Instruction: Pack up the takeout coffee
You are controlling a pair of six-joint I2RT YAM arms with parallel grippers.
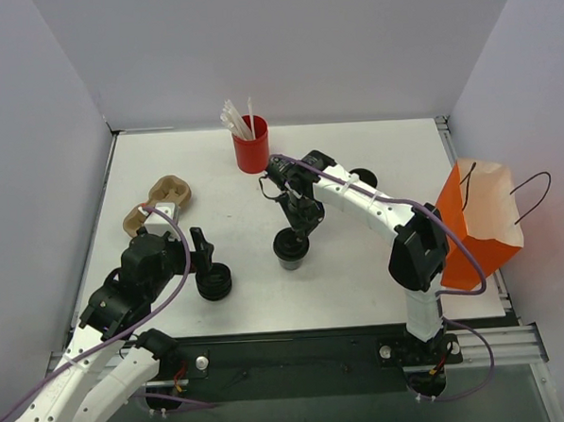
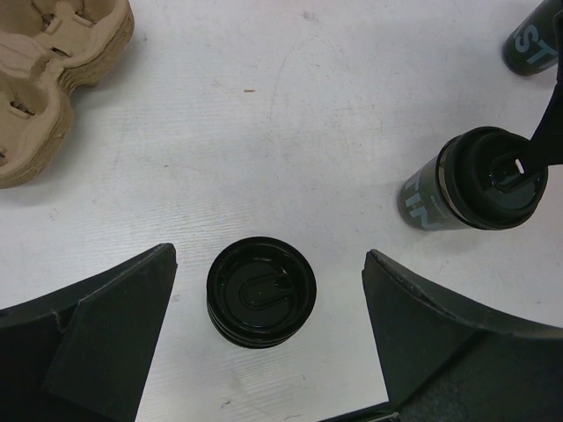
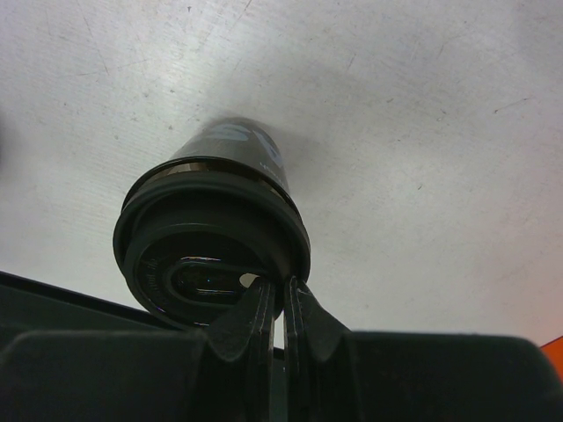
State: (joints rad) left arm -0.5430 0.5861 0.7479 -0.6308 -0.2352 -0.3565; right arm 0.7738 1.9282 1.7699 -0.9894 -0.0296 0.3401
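Note:
One takeout coffee (image 1: 291, 249), a small black cup with its black lid on, stands mid-table. It also shows in the left wrist view (image 2: 475, 180) and fills the right wrist view (image 3: 211, 237). My right gripper (image 1: 297, 231) (image 3: 280, 286) is shut, its tips touching the near edge of that lid. A second black cup (image 1: 361, 179) (image 2: 532, 40) stands behind the right arm. My left gripper (image 1: 209, 270) (image 2: 268, 264) hangs open well above the low stack of loose lids (image 1: 214, 284) (image 2: 261, 292), touching nothing. The orange paper bag (image 1: 477, 224) stands upright at the table's right edge.
A red cup of white straws (image 1: 251, 146) stands at the back centre. A brown cardboard cup carrier (image 1: 159, 203) (image 2: 53, 79) lies at the left. White walls close in the table on three sides.

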